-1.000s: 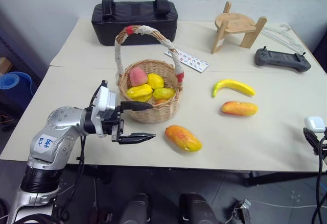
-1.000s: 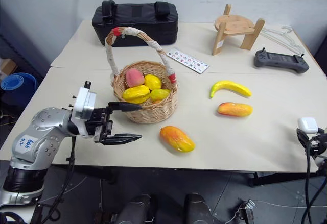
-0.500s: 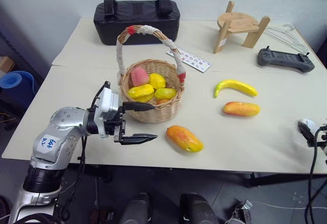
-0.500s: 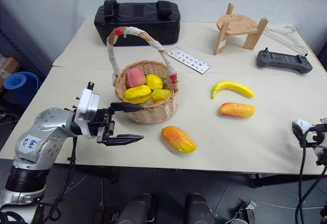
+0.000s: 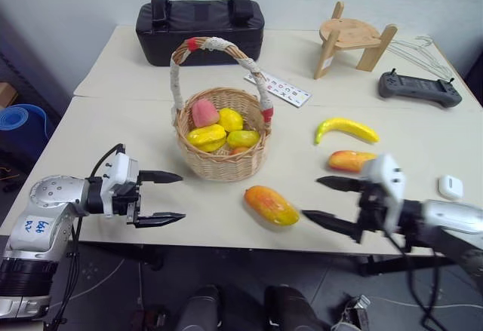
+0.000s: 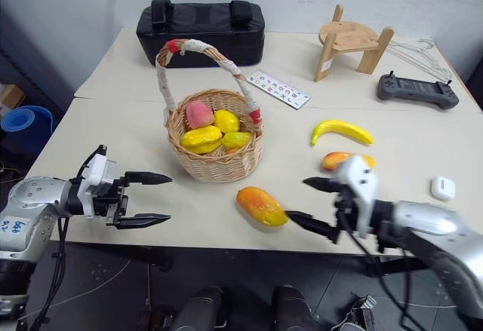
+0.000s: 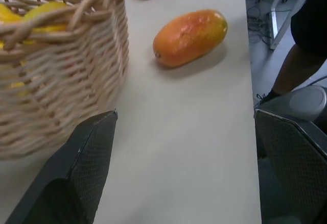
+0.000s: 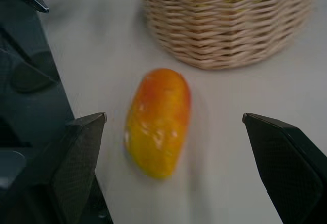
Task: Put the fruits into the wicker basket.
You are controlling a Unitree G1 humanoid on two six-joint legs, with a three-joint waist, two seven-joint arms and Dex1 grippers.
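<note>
The basket (image 5: 223, 146) sits mid-table holding fruit. One mango (image 5: 270, 204) lies at its 5 o'clock, between both grippers; the right gripper (image 5: 326, 199) faces it, jaws wide and empty. The left gripper (image 5: 160, 197) hovers at 8 o'clock, jaws apart, empty. The banana (image 5: 345, 127) and second mango (image 5: 349, 160) lie at 3 o'clock.

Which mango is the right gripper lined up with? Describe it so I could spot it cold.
Start at the wicker basket in the table's middle. In front of it, toward the table's near edge, lies a mango. It is the nearer of two mangoes; the other mango sits farther right beside the banana.
</note>
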